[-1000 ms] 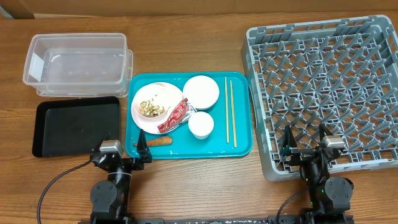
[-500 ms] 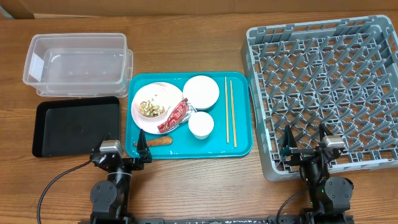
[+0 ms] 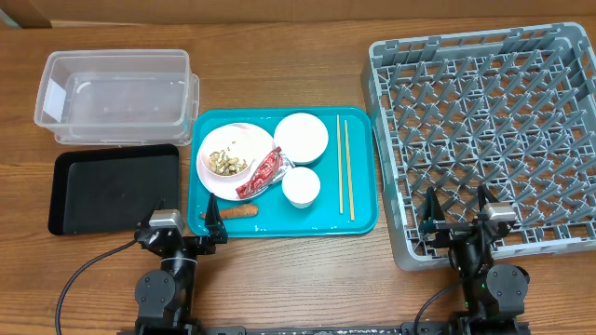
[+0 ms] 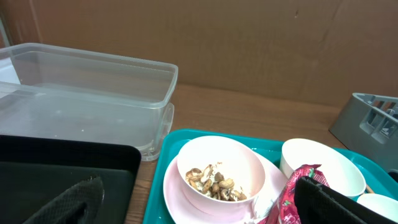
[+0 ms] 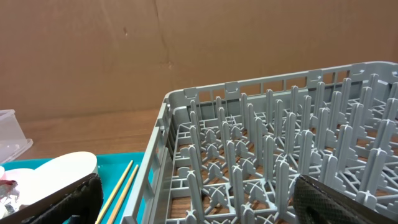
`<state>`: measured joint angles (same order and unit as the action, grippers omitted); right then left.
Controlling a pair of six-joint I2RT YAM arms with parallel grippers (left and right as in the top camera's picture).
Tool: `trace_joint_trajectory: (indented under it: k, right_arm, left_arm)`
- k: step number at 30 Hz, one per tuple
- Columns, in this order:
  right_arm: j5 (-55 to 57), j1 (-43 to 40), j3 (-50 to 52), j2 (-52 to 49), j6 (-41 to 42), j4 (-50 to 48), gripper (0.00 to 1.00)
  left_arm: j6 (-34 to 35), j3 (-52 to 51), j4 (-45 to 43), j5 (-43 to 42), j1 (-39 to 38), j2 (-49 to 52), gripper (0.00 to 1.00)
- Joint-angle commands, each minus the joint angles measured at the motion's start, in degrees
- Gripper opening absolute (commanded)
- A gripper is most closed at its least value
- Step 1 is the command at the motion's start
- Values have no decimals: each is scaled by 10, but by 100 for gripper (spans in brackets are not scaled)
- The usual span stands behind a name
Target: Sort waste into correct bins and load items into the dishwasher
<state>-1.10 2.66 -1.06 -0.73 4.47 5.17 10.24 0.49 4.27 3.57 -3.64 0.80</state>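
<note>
You've got both arms matte black: left arm (image 3: 166,284), right arm (image 3: 491,284). Grey camera block (image 3: 165,220) per wrist, black cable (image 3: 78,274) trailing, fingers (image 4: 339,202) dark, textured.

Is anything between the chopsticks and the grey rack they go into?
Nothing loose. The chopsticks lie at the right of the teal tray, beside the grey rack; only tray rim and rack wall separate them.

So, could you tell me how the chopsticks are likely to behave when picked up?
The chopsticks look thin and wooden, so probably light and stiff. Lying flat and loose on the teal tray, they may roll or separate when pinched.
</note>
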Motion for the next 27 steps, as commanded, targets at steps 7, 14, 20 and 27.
trace_joint_trajectory:
  k: [7,14,20,27]
  right_arm:
    - [2,1,6,5,2,-4,100]
    - [2,1,6,5,2,-4,100]
    - [2,1,6,5,2,-5,100]
    - [-2,1,6,5,2,-6,100]
  left_arm:
    - [-13,-2,-2,-5,3,-5,100]
    - [-13,-2,-2,-5,3,-5,100]
    - [-12,-2,-2,-5,3,-5,100]
    - [-13,-2,0,-6,3,-5,100]
